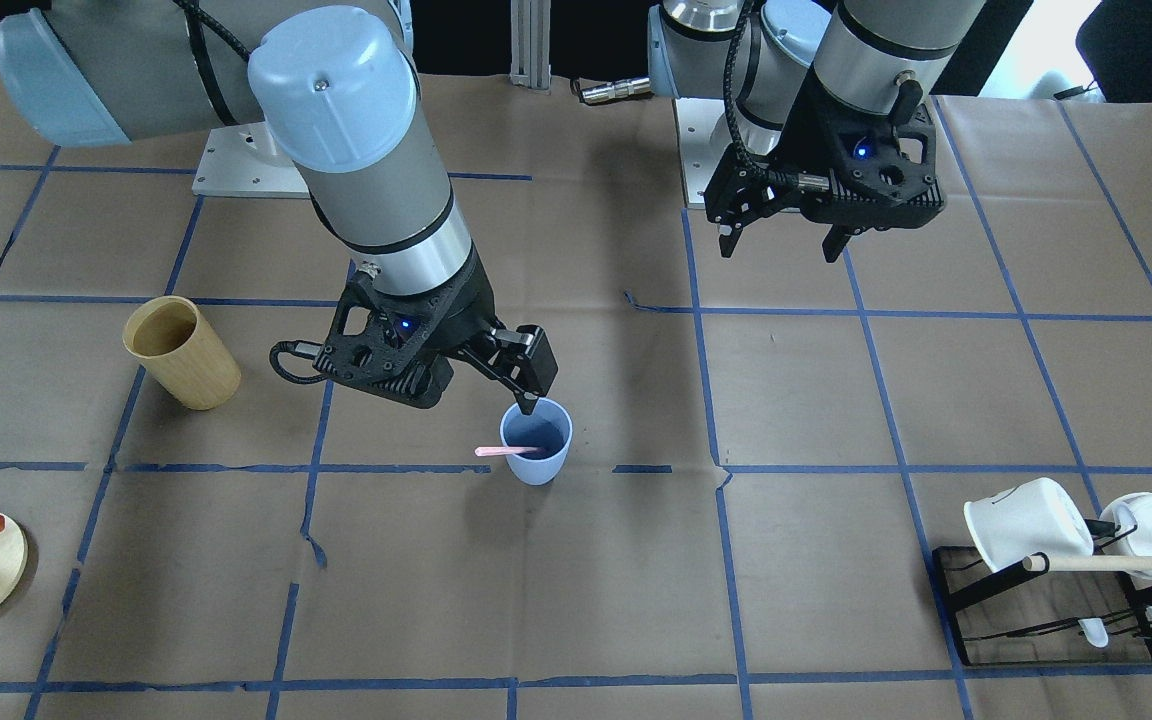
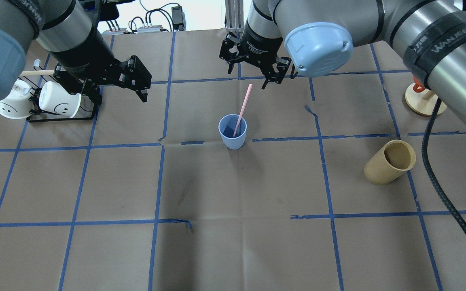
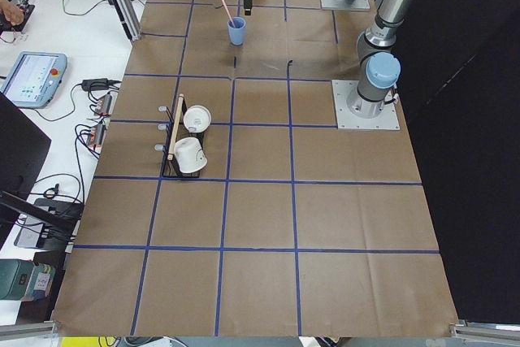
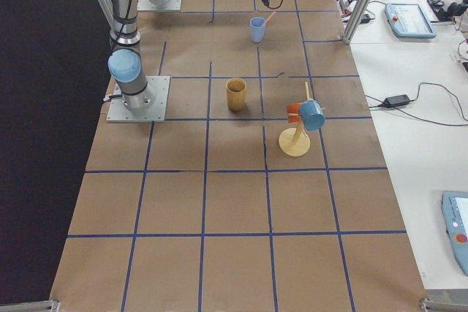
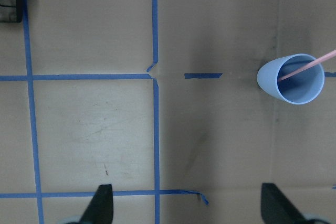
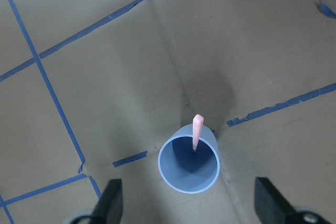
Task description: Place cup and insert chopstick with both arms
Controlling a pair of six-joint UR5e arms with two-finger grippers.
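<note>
The light blue cup (image 2: 232,133) stands upright near the table's middle; it also shows in the front view (image 1: 536,455). A pale pink chopstick (image 2: 242,109) stands in the cup, leaning on the rim, and also shows in the right wrist view (image 6: 197,129). My right gripper (image 2: 247,79) is open just above the chopstick's upper end, not touching it. In the right wrist view the right gripper (image 6: 187,191) has its fingers wide apart over the cup (image 6: 189,169). My left gripper (image 2: 119,96) is open and empty, off to the cup's left, with the cup (image 5: 294,80) in its wrist view.
A tan wooden cup (image 2: 390,161) stands upright at the right. A black rack (image 2: 61,117) with white mugs (image 2: 59,103) and a beige rod stands to the left of my left gripper. A round wooden stand (image 2: 421,99) is at the far right.
</note>
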